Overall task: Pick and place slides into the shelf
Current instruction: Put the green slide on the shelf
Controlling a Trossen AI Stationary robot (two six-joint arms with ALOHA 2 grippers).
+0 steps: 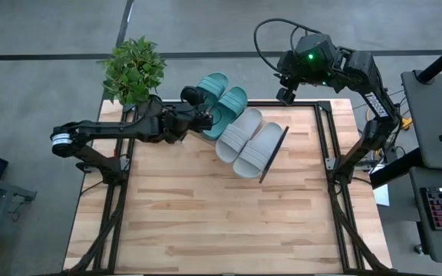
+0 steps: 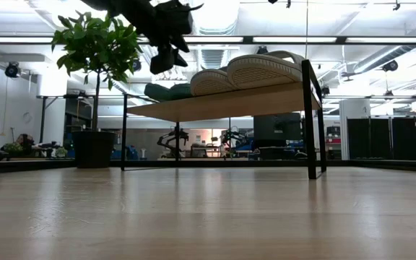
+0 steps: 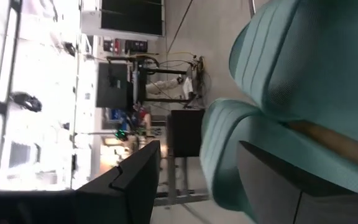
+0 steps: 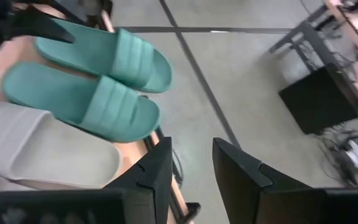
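Note:
All the slides lie side by side on the slanted shelf [image 1: 275,149] at the table's far middle. The two teal slides [image 1: 212,88] [image 1: 229,107] are toward the far left, and the two grey slides [image 1: 240,132] [image 1: 261,149] lie nearer and to the right. My left gripper [image 1: 198,107] is open at the teal pair's heel ends, and in its wrist view the teal slides [image 3: 278,56] fill the right half of the picture. My right gripper [image 1: 286,93] is open and hovers over the table's far edge, right of the shelf, holding nothing. My left gripper [image 3: 197,146] comes level from the table's left at the teal slides' heel ends. One finger [image 3: 291,180] shows in front of the nearer teal slide [image 3: 229,155]. I cannot tell whether it touches the slide.
A potted plant [image 1: 133,69] stands at the table's far left corner, close behind my left arm. In the low view the shelf board [image 2: 222,105] stands raised on black legs. The near half of the wooden tabletop [image 1: 221,222] lies bare. Desks and cables stand beyond the right edge.

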